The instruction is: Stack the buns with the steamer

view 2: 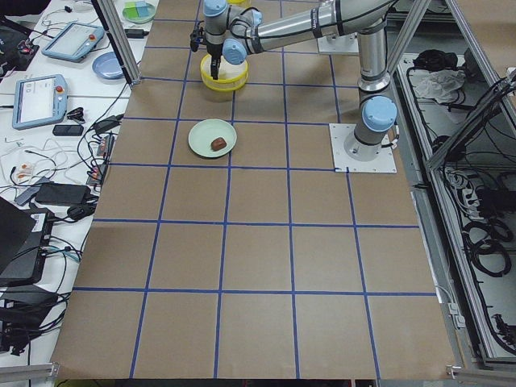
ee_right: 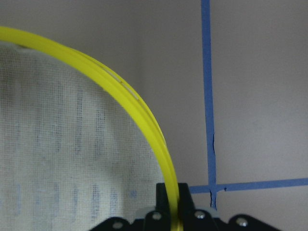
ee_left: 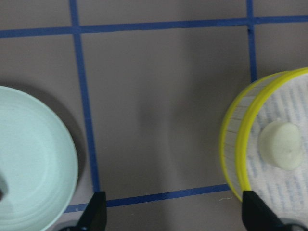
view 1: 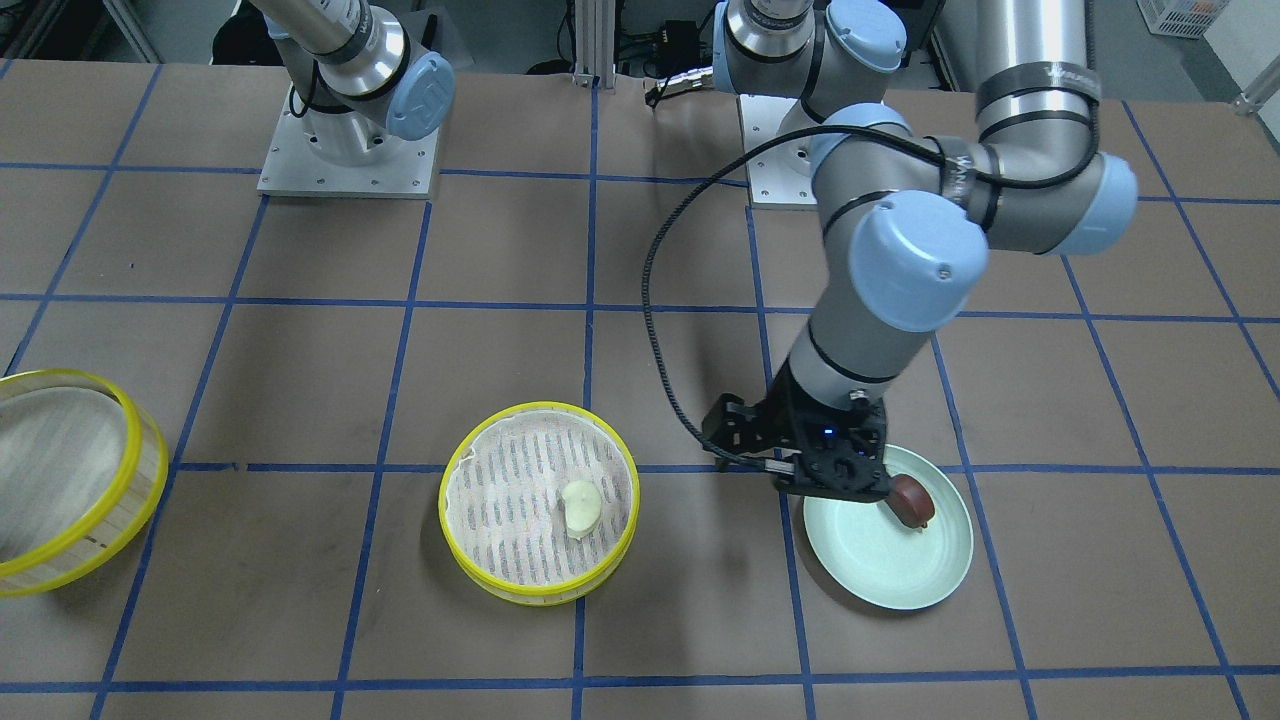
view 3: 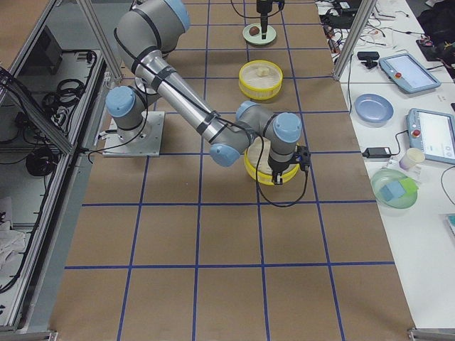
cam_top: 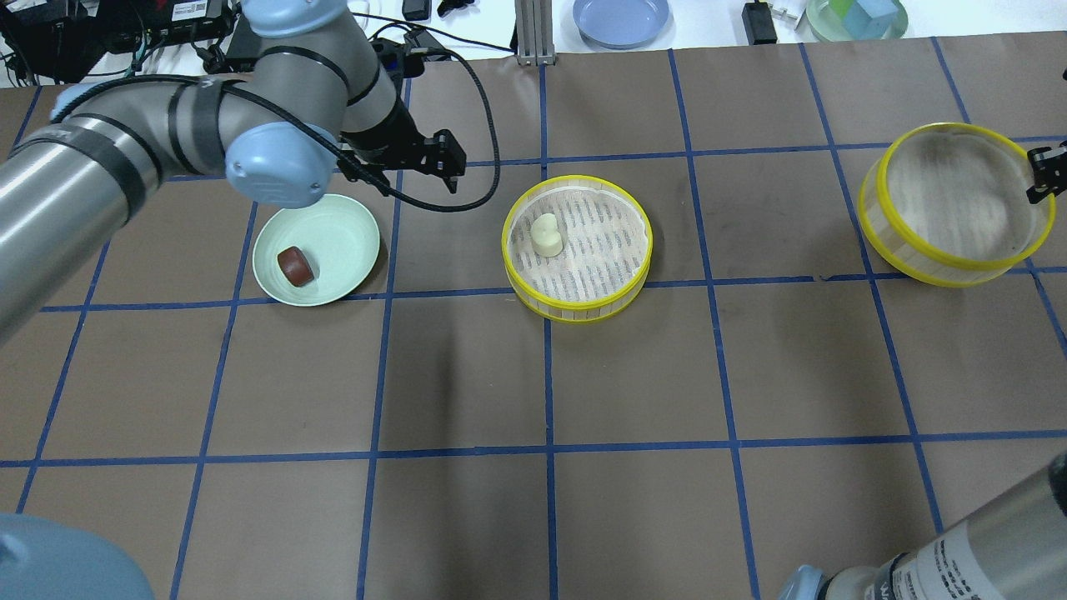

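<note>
At mid-table, cradling the cream bun (cam_top: 547,234) on the cloth floor of the flat steamer tier (cam_top: 583,307), a little left of the tier's middle and slightly toward its far wall. Laying that bun on its side, long axis running roughly near-to-far from the robot, with a slight bend along it.

On the robot's left side, carrying the brown bun (cam_top: 295,266) on the mint-green plate (cam_top: 342,242), left of the plate's middle and toward its near rim. Showing it stubby and glossy from above, so not making clear which way its long axis is pointing.

Hovering the left gripper (ee_left: 175,219) above the brown table (cam_top: 467,375), in the gap between plate and flat tier, pointing straight down. Spreading its fingers (ee_left: 96,214) wide apart, jaws open and grasping nothing, touching neither bun.

At the right end of the table, pinching the yellow rim of the second steamer tier (cam_top: 950,196) with the right gripper (ee_right: 173,204), jaws closed on the rim at the tier's right side. Tilting that tier, right side raised and left side lower, well apart from the flat tier; not showing clearly whether the low edge is touching the table.
</note>
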Robot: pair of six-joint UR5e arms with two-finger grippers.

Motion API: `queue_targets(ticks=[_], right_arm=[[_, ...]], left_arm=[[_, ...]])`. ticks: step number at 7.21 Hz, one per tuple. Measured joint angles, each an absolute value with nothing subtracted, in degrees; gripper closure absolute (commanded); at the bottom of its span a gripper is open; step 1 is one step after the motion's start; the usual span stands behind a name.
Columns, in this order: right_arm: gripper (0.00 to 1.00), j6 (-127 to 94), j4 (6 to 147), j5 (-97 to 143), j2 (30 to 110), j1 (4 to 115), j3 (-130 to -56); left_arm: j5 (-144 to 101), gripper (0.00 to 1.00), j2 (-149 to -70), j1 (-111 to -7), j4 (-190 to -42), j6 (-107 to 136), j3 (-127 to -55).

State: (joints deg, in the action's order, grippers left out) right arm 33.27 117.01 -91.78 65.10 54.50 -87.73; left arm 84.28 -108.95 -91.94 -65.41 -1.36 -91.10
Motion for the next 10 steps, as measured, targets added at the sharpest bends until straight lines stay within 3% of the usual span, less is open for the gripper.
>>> queue_targets(ticks=[3, 9, 10], right_arm=[[1.00, 21.6, 112.6, -93.4, 69.6, 62.2, -88.1], [1.00, -14.5, 107.2, -93.2, 73.6, 86.5, -92.7], [1.00, -19.3, 107.8, -92.9, 73.5, 89.5, -92.9]], left_arm=[[84.9, 0.00, -108.5, -82.2, -70.1, -4.1, -92.1], [85.2, 0.00, -116.8, -75.0, -68.8, 6.3, -96.6], [85.2, 0.06, -118.1, -74.9, -67.8, 7.0, -96.4]])
